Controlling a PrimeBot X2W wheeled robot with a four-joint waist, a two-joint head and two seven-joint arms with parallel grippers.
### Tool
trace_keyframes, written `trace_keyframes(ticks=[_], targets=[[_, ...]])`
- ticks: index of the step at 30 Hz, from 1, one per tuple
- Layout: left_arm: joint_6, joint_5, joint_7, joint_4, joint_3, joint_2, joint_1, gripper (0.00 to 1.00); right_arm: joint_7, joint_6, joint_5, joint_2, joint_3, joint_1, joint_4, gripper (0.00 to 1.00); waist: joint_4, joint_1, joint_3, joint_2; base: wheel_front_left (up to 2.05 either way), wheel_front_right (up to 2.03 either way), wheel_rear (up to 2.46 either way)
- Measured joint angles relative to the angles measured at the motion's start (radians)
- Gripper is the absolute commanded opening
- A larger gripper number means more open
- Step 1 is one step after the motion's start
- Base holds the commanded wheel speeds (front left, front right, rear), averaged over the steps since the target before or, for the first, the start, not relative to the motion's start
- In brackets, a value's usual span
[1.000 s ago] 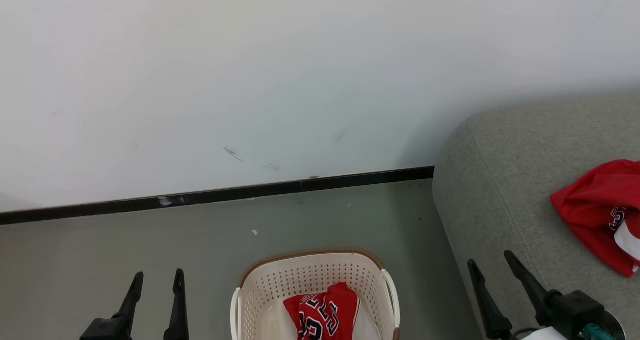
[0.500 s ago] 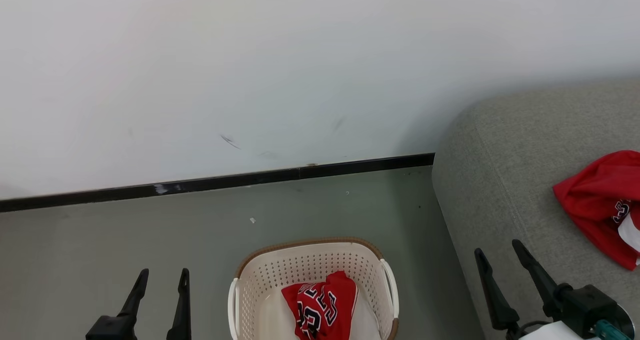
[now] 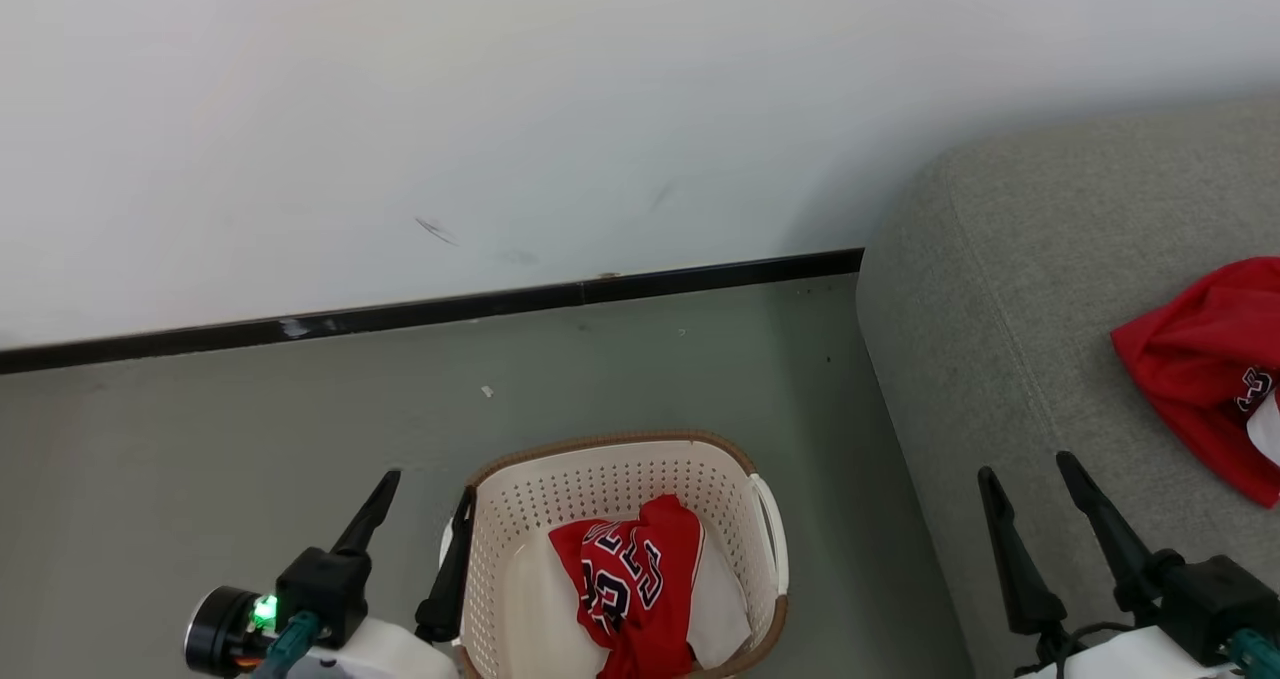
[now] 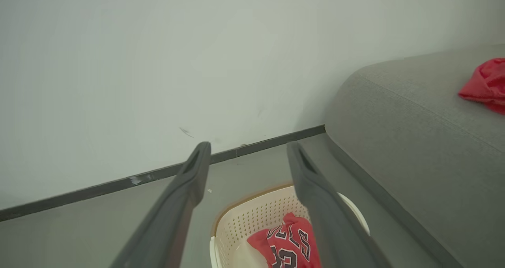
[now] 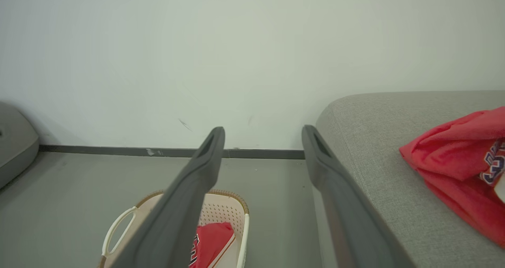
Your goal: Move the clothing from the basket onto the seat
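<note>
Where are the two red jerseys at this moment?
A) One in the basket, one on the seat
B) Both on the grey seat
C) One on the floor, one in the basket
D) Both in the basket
A: one red jersey lies crumpled inside the cream basket, and a second jersey rests on the grey seat.

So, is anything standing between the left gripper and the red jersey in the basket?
Only the left wall of the basket, which is right beside the open left gripper. From above, nothing covers the red jersey.
</note>
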Motion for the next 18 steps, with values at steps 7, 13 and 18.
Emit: trace_keyframes(ticks=[7,13,18], targets=[[-0.039,0.038,0.035,0.063,-0.066,-0.020,-0.076,1.00,0.000,0.000,0.026,0.002,-0.062,-0.008,-0.040,1.00,-0.015,0.0000,0.057,0.0000,0.00,0.00,0.00],[-0.053,0.048,0.061,0.116,-0.104,-0.051,-0.144,1.00,0.000,0.000,0.034,0.002,-0.108,-0.043,-0.077,1.00,-0.034,0.0000,0.114,0.0000,0.00,0.00,0.00],[-0.062,0.063,0.076,0.172,-0.123,-0.075,-0.202,1.00,0.000,0.000,0.051,0.002,-0.127,-0.065,-0.102,1.00,-0.052,0.0000,0.166,0.0000,0.00,0.00,0.00]])
